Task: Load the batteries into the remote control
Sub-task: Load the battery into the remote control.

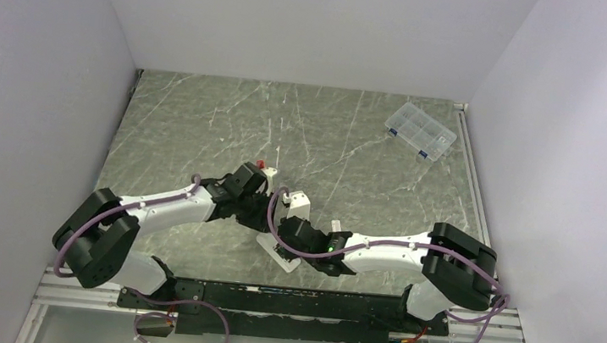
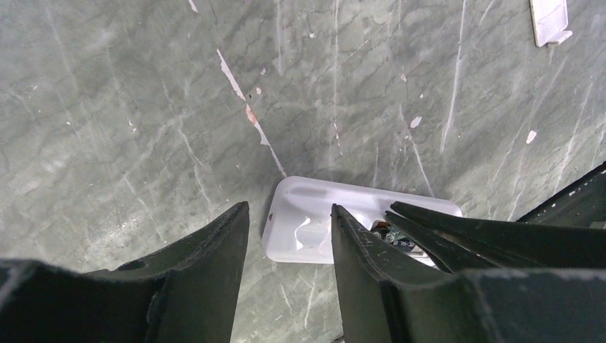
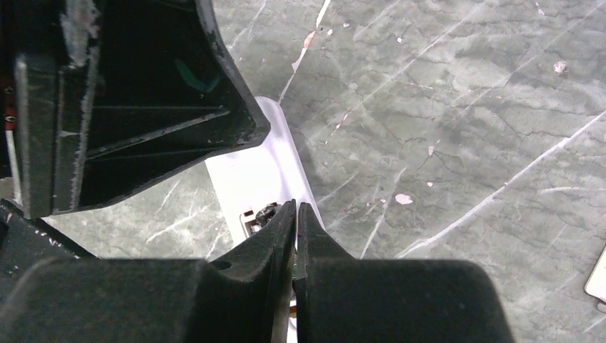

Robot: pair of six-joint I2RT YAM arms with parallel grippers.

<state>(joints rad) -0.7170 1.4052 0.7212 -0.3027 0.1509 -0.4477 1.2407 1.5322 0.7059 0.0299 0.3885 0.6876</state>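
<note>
The white remote control (image 2: 304, 214) lies flat on the marble table, its battery bay facing up. In the top view most of its length shows under the two grippers. My left gripper (image 2: 289, 209) hangs open just over the remote's closed end, gripping nothing. My right gripper (image 3: 295, 207) is shut, and its tips bear down into the open bay. A dark battery (image 3: 269, 213) sits in that bay beside the tips and shows again as a dark battery (image 2: 397, 239) between the two grippers. I cannot tell whether a second battery is there.
A small white sliver (image 2: 549, 20) lies loose on the table beyond the remote, also at the right wrist view's edge as a white sliver (image 3: 597, 275). A clear compartmented box (image 1: 420, 131) stands at the far right. White walls close in the table on three sides.
</note>
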